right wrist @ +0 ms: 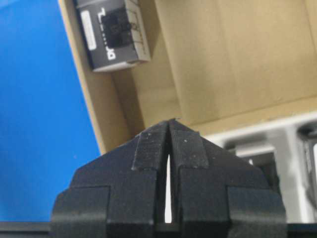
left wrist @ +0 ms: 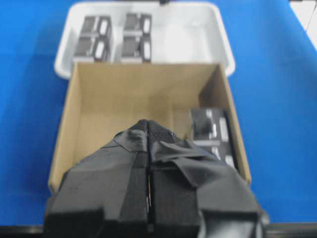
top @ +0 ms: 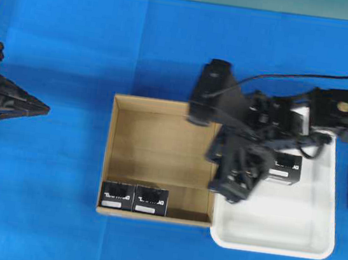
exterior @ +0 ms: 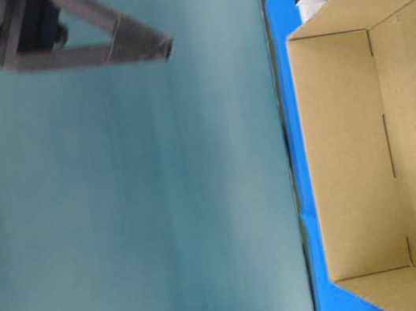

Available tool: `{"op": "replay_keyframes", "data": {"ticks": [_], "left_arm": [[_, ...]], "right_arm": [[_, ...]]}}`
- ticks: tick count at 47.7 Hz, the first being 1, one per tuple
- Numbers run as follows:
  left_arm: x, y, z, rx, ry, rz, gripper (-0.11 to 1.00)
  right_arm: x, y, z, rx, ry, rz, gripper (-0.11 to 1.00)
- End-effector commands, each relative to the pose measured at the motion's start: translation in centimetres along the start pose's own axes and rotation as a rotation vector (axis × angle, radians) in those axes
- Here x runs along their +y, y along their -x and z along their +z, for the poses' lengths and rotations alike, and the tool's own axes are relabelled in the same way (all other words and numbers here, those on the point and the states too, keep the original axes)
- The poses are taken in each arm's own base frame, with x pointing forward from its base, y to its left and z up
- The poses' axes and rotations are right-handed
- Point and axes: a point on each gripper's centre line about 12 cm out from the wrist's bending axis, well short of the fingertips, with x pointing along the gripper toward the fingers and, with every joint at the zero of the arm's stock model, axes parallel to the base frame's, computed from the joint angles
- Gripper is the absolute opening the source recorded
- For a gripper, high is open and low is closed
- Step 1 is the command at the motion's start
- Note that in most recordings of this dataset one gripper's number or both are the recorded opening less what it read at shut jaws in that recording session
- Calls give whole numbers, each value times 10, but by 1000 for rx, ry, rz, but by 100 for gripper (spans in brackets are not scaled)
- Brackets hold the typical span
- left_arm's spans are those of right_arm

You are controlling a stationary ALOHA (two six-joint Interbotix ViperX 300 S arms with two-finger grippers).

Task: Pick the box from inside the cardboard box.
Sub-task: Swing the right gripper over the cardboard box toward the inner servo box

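The cardboard box (top: 159, 147) lies open in the middle of the blue table. Two small black boxes (top: 117, 196) (top: 150, 201) sit side by side against its near wall. In the right wrist view one black box (right wrist: 114, 34) shows against the carton's near wall. My right gripper (top: 224, 188) (right wrist: 169, 121) is shut and empty, hovering over the wall between the carton and the white tray. My left gripper (top: 43, 109) (left wrist: 148, 121) is shut, empty and far out to the left, pointing at the carton (left wrist: 124, 99).
A white plastic tray (top: 276, 233) stands against the carton's right side. It holds several black boxes (left wrist: 114, 37), one of them beside my right arm (top: 284, 168). Blue cloth covers the table all around.
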Motion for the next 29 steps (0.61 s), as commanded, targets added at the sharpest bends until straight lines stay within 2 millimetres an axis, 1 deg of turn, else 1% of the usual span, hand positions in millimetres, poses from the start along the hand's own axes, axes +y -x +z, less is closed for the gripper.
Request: {"op": "replay_keyframes", "data": {"ticks": [1,4,12,15,24,29], "left_arm": [[0,3,9,-2,-2,0,-7],[0,5,7,15,0,0,-7],[0,14,6,48,-2,2,-7],[0,16,5,60,2,2,-7],[0,20,4,80,2,2,-7],[0,21,4,80,0,3,-7]], "right_arm": [[7,-2,16,15,13,3,2],[8,-7,21,55,23,-4,2],[8,-31,25,229,68,-37,2],[9,-38,30,268,91,-39,2],[12,-40,52,289,132,-36,2],[10,-44,57,307,147,-38,2]]}}
